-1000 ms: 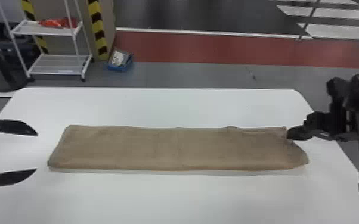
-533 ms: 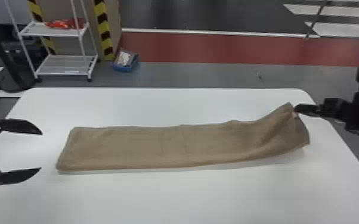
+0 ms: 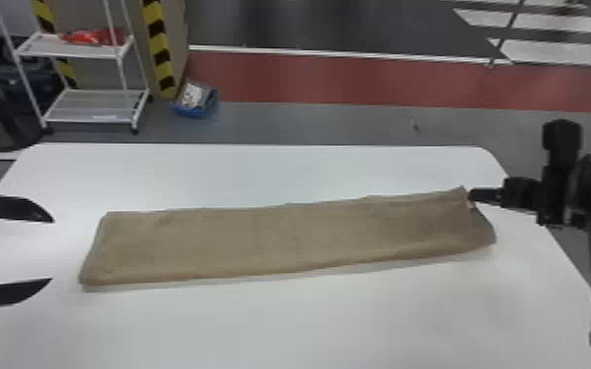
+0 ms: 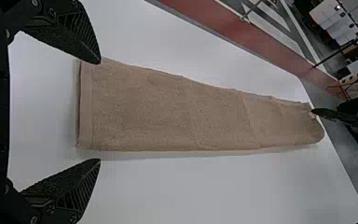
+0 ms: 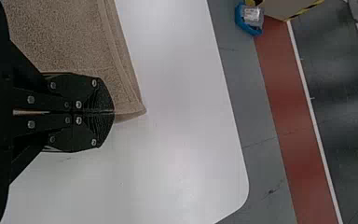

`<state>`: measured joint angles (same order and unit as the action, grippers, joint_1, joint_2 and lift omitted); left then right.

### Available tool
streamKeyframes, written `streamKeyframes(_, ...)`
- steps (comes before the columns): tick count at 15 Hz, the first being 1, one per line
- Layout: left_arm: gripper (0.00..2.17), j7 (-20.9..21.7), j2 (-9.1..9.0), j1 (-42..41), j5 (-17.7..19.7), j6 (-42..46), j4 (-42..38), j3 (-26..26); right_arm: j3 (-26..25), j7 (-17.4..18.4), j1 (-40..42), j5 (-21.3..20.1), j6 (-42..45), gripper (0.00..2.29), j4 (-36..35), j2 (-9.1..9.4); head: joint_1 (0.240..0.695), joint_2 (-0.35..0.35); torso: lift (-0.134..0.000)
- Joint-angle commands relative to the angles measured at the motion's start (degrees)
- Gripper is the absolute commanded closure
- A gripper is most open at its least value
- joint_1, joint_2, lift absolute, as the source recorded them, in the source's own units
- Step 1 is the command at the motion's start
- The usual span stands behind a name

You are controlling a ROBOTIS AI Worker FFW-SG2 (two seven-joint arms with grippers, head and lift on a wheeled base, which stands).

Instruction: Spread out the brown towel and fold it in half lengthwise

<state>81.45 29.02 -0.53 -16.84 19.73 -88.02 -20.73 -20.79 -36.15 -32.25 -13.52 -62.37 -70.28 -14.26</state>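
The brown towel [image 3: 284,240] lies as a long folded strip across the white table, its right end slightly raised at the far corner. At that corner is my right gripper [image 3: 473,195]; in the right wrist view the right gripper [image 5: 113,112] has its fingers closed together on the towel's edge [image 5: 130,95]. Off the towel's left end, my left gripper [image 3: 51,250] stands open with nothing between its fingers. In the left wrist view the left gripper [image 4: 100,111] is beside the near end of the towel [image 4: 168,112], spread wide.
The white table [image 3: 309,324] extends around the towel on all sides. Beyond its far edge stand a white shelf rack [image 3: 93,105] with a red item and a blue box [image 3: 195,100] on the floor.
My right gripper first lifted the towel's far right corner away from the robot, then lowered it somewhat. The towel's right part now slants farther back. The left gripper stays open beside the left end.
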Motion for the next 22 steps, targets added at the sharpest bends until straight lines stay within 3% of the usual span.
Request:
streamKeyframes(1, 0.16, -0.1, 0.07, -0.1, 0.1, 0.2, 0.0, -0.5, -3.7, -0.5, 2.8, 7.4, 0.2, 1.15, -8.2, 0.19, 0.695, -0.086, -0.124)
streamKeyframes(2, 0.16, -0.2, 0.07, -0.2, 0.1, 0.2, 0.0, -0.5, -6.0, -0.5, 3.1, 11.4, 0.4, 1.15, -10.5, 0.28, 0.695, -0.079, -0.124)
streamKeyframes(3, 0.16, -0.2, 0.07, -0.3, 0.1, 0.2, 0.0, -0.6, -7.0, 0.2, 2.7, 12.0, 1.2, 1.15, -11.0, 0.28, 0.695, -0.077, -0.124)
streamKeyframes(7, 0.16, -0.2, 0.07, -0.6, 0.4, 0.5, 0.0, -0.6, -2.3, 0.6, 0.1, 1.7, 7.0, 1.15, 0.1, 0.19, 0.695, -0.088, -0.124)
streamKeyframes(9, 0.16, -0.2, 0.07, -0.6, 0.4, 0.4, 0.0, -0.5, -0.7, 3.8, -2.6, -3.1, 14.9, 1.15, 9.5, 0.28, 0.695, -0.092, -0.124)
streamKeyframes(10, 0.16, -0.2, -0.01, -0.7, 0.4, 0.5, 0.0, -0.5, -0.9, 4.2, -4.1, -4.1, 18.5, 1.15, 13.1, 0.28, 0.695, -0.097, -0.124)
streamKeyframes(12, 0.16, -0.1, -0.01, -0.8, 0.5, 0.4, 0.0, -0.5, -2.1, 4.6, -3.8, -2.9, 21.1, 1.15, 13.2, 0.28, 0.695, -0.103, -0.124)
streamKeyframes(13, 0.16, -0.1, 0.07, -0.9, 0.5, 0.4, 0.0, -0.6, -1.9, 4.5, -3.3, -3.4, 19.2, 0.89, 12.9, 0.28, 0.695, -0.104, -0.124)
streamKeyframes(14, 0.16, -0.2, 0.07, -1.0, 0.5, 0.5, 0.0, -0.9, -1.6, 4.5, -2.6, -3.6, 17.6, 0.27, 11.3, 0.28, 0.695, -0.105, -0.124)
streamKeyframes(15, 0.16, -0.2, 0.07, -1.3, 0.5, 0.4, 0.0, -1.2, -1.4, 4.4, -1.6, -4.0, 15.6, 0.00, 9.2, 0.37, 0.695, -0.105, -0.124)
streamKeyframes(19, 0.16, -0.4, 0.16, -1.3, 0.5, 0.5, 0.5, -1.2, -1.4, 0.5, 3.3, -2.9, 0.4, 0.07, -5.5, -0.16, 0.695, -0.107, -0.124)
streamKeyframes(22, 0.16, -0.6, 0.34, -1.3, 0.4, 0.5, 1.1, -1.2, -1.0, -1.0, 6.6, -3.4, -8.3, 0.09, -11.4, -1.39, 0.695, -0.105, -0.124)
